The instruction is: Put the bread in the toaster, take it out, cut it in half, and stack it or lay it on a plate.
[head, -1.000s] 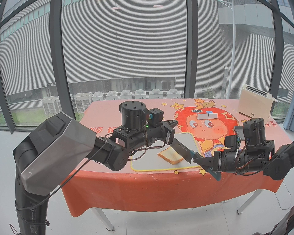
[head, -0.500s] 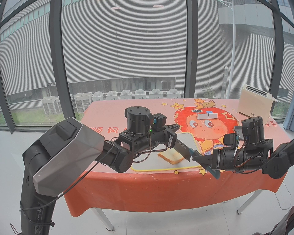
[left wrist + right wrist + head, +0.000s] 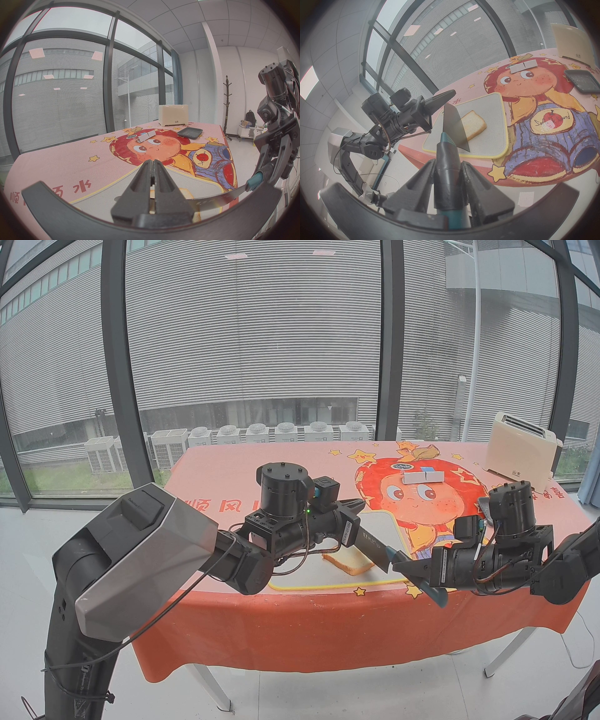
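A slice of bread (image 3: 347, 559) lies flat on the white, yellow-rimmed cutting board (image 3: 300, 574) at the table's front edge. My right gripper (image 3: 407, 569) is shut on the teal handle of a knife (image 3: 374, 547), and the blade slants over the right end of the bread (image 3: 475, 122). Whether the edge touches the bread cannot be told. My left gripper (image 3: 355, 505) hovers just above the board behind the bread, fingers pressed together on nothing (image 3: 152, 164). The cream toaster (image 3: 522, 449) stands at the far right corner, and a dark tray-like plate (image 3: 582, 80) lies in front of it.
A small grey and white block (image 3: 423, 477) lies on the cartoon face printed on the orange tablecloth (image 3: 212, 484). The board sits close to the table's front edge. Windows stand behind the table.
The left arm has moved a little right and lower toward the bread. The right arm with the knife has edged slightly left. The bread has stayed put.
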Controlling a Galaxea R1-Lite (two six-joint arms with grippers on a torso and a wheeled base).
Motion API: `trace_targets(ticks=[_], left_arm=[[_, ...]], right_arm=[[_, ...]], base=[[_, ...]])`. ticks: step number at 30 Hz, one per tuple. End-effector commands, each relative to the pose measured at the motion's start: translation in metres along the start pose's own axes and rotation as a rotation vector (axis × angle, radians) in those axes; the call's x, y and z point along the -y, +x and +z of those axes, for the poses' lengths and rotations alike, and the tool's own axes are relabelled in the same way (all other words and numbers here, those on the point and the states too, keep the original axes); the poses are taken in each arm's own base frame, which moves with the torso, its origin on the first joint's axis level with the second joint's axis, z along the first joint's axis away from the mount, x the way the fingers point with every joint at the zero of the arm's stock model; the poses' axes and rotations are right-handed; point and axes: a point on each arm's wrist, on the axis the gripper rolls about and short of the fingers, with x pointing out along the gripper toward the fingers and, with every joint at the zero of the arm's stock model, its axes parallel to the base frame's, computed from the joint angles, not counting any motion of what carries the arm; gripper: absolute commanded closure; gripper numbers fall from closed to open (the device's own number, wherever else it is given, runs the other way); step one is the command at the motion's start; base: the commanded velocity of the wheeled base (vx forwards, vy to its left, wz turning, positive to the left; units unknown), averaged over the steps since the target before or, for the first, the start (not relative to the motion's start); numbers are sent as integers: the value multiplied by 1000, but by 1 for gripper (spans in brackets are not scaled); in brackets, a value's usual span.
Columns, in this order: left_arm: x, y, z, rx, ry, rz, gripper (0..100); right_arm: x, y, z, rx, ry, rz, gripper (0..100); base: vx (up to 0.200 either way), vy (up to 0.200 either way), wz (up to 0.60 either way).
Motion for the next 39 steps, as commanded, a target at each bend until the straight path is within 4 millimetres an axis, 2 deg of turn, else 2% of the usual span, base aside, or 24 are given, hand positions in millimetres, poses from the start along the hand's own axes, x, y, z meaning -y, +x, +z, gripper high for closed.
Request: trace_targets(ticks=[1,11,14,26,39], left_arm=[[-1,1,-4,-7,-2,1,100],[-1,3,-12,-19,-5,2,100],[-2,5,-20,-34,-7,4,100],[-2,5,-21,-35,-8,4,100],[-2,7,-13,-13,-3,2,100]], right_arm=[[2,2,-1,-9,4,-4,100],[2,3,-2,-12,5,-6,100],[2,3,-2,-12,5,-7,100],[3,3,-3,-14,-6,-9,100],[8,9,-8,-44,7,-26,100]], base=[[0,0,0],[0,0,0],[0,0,0],[0,0,0],[0,0,0]])
